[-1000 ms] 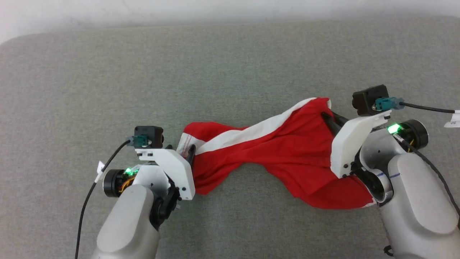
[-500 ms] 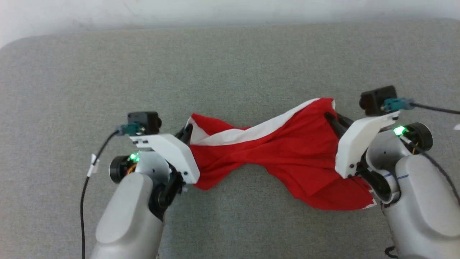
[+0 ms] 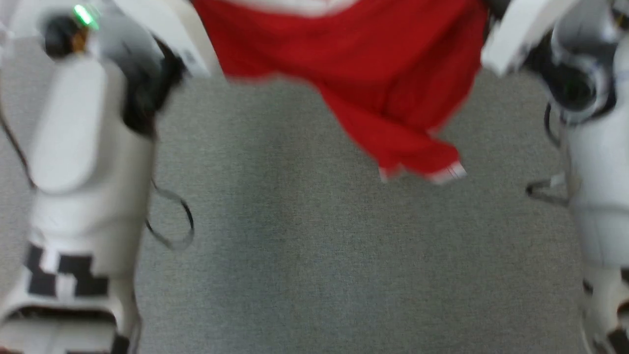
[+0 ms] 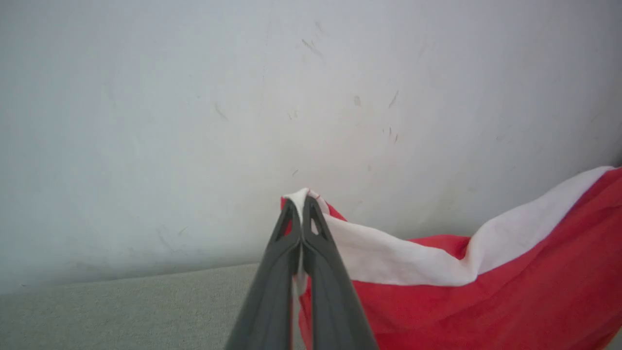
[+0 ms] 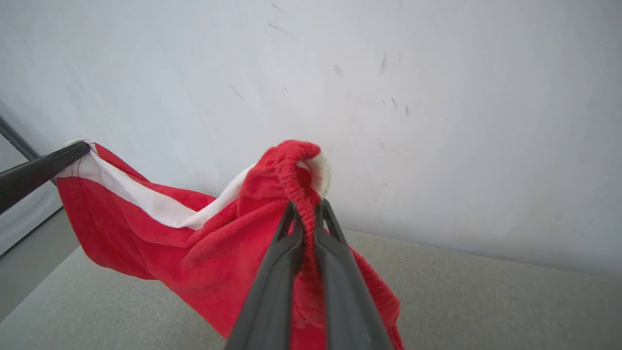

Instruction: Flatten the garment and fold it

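Observation:
The red garment (image 3: pixel 354 64) hangs in the air between my two arms, blurred in the head view, its lower corner with a white-stitched hem dangling at the middle. In the left wrist view my left gripper (image 4: pixel 301 204) is shut on a white-edged corner of the garment (image 4: pixel 437 291), whose broad white stripe runs off to the right. In the right wrist view my right gripper (image 5: pixel 304 210) is shut on the gathered red waistband of the garment (image 5: pixel 194 243). The left gripper's dark fingers (image 5: pixel 34 170) hold the far corner there.
A grey fabric surface (image 3: pixel 314 255) spreads below the hanging garment. A pale scuffed wall (image 4: pixel 243 97) stands behind it. My pale forearms (image 3: pixel 83 147) flank the head view left and right, with a loose cable loop beside the left one.
Both grippers have lifted the garment off the grey surface and it now hangs stretched between them. The head view has shifted strongly, with the arms large and blurred.

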`<state>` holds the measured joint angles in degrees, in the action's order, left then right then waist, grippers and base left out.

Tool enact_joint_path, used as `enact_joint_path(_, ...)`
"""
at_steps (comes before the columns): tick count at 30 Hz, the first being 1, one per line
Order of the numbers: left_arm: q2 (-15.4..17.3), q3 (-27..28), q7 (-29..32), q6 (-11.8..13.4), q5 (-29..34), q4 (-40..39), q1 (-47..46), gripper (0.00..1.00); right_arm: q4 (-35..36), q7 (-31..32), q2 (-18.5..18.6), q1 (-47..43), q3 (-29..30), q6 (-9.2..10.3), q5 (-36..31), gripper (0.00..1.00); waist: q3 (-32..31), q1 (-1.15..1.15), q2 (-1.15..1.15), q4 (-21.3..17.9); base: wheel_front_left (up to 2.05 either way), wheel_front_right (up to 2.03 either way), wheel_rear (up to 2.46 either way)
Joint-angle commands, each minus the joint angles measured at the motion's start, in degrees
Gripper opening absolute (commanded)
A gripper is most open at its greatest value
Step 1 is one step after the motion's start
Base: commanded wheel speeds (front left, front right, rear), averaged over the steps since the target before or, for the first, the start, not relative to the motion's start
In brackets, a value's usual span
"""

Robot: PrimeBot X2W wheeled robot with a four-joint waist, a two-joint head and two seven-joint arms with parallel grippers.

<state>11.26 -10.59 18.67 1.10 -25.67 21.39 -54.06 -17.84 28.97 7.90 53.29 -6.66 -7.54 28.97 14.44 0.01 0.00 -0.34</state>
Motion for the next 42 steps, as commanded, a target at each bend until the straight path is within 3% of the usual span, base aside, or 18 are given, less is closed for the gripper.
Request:
enact_joint_path(1,0.77,1.38,-1.08,0.4,0.19,1.52,-4.1,0.0,-2.37,-1.56,-0.66,4.09,-0.15,0.05,-0.37,0.0,1.88,-0.01,0.0,-1.58,0.0,0.0,0.0)
enact_joint_path(10,2.32,4.16,-12.89,2.6,3.02,7.82,-19.88,0.0,-14.44,-18.74,-3.45,21.42,2.0,0.05,-3.82,0.0,6.06,-0.01,0.0,-2.23,0.0,0.0,0.0)
enact_joint_path(17,1.37,4.86,-18.91,1.08,1.74,11.05,-21.71,0.0,-18.66,-24.71,-2.1,23.14,-2.73,0.05,-2.0,0.0,8.68,-0.01,0.0,-0.73,0.0,0.0,0.0)
enact_joint_path(24,-0.03,4.25,-20.06,-0.41,0.13,12.94,-15.4,0.0,-14.48,-25.77,2.28,13.08,-9.67,0.05,6.13,0.0,7.09,-0.01,0.0,0.88,0.0,0.0,0.0)
enact_joint_path(29,-0.47,4.94,-20.77,-0.92,-1.97,11.26,-5.05,0.0,-6.36,-26.23,6.76,0.03,-13.67,0.05,12.81,0.0,3.1,-0.01,0.0,1.59,0.0,0.0,0.0)
enact_joint_path(33,-0.78,5.5,-21.09,-0.79,-3.51,7.27,5.6,0.0,0.3,-25.42,10.82,-10.52,-15.56,0.05,14.53,0.0,-0.96,-0.01,0.0,1.96,0.0,0.0,0.0)
enact_joint_path(42,-1.52,7.61,-17.51,3.48,-6.94,-8.19,33.35,0.0,11.18,-16.01,15.48,-32.43,-16.57,0.05,15.36,0.0,-9.28,-0.01,0.0,1.89,0.0,0.0,0.0)
